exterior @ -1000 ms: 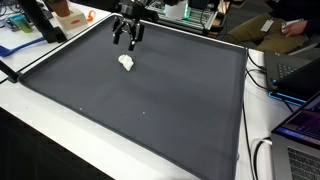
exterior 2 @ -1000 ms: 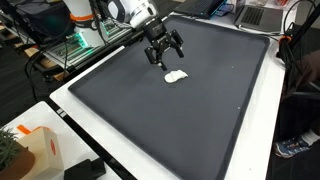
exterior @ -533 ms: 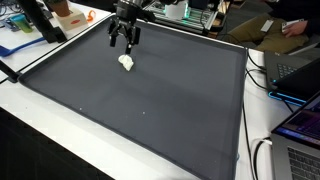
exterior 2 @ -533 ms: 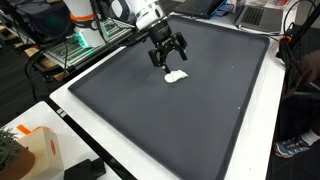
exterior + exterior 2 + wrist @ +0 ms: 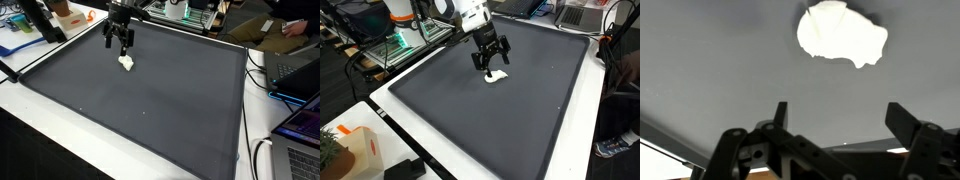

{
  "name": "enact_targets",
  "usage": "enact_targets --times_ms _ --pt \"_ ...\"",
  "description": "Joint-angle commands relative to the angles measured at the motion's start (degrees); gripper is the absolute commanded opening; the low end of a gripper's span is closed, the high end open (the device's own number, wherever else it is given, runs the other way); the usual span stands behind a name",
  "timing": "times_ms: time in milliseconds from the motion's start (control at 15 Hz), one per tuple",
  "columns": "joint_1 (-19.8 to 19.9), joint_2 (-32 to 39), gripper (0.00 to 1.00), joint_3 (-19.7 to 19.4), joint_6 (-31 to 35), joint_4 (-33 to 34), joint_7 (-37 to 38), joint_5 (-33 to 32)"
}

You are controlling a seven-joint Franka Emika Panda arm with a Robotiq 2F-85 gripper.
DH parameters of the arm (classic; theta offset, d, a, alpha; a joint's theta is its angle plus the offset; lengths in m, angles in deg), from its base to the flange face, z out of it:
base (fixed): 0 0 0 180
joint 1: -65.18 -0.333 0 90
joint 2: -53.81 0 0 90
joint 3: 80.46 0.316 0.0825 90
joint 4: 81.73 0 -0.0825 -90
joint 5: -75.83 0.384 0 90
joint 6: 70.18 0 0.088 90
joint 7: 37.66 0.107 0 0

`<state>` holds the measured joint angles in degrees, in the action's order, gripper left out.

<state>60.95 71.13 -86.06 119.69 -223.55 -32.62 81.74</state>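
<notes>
Wrist view: end effector (image 5: 836, 115) open above white lump (image 5: 842, 32)

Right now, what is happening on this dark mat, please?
A single robot arm works over a dark grey mat that covers the table. Its gripper hovers with the jaws open just above a small white lump, near one edge of the mat. In the wrist view the lump lies on the mat ahead of the fingers, not between them. Nothing is held.
</notes>
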Motion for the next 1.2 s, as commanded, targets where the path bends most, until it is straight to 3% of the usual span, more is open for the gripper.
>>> enact_targets --times_ms 0,533,600,667,933,1133 --pt "-3.1 -1.0 1.00 -3.2 -6.0 1.4 0.4 0.8" --pt "-12.0 -1.8 1.00 -13.7 -19.1 6.9 4.5 -3.0" --pt "-10.7 -2.3 1.00 -11.8 -21.3 7.9 4.0 -0.8" --pt "-7.1 -1.5 1.00 -9.1 -17.3 6.8 4.5 -4.0" --pt "-6.9 -1.6 1.00 -8.6 -19.5 8.4 5.2 -3.9" --pt "-5.2 -0.2 1.00 -7.4 -26.5 12.2 5.7 -5.3"
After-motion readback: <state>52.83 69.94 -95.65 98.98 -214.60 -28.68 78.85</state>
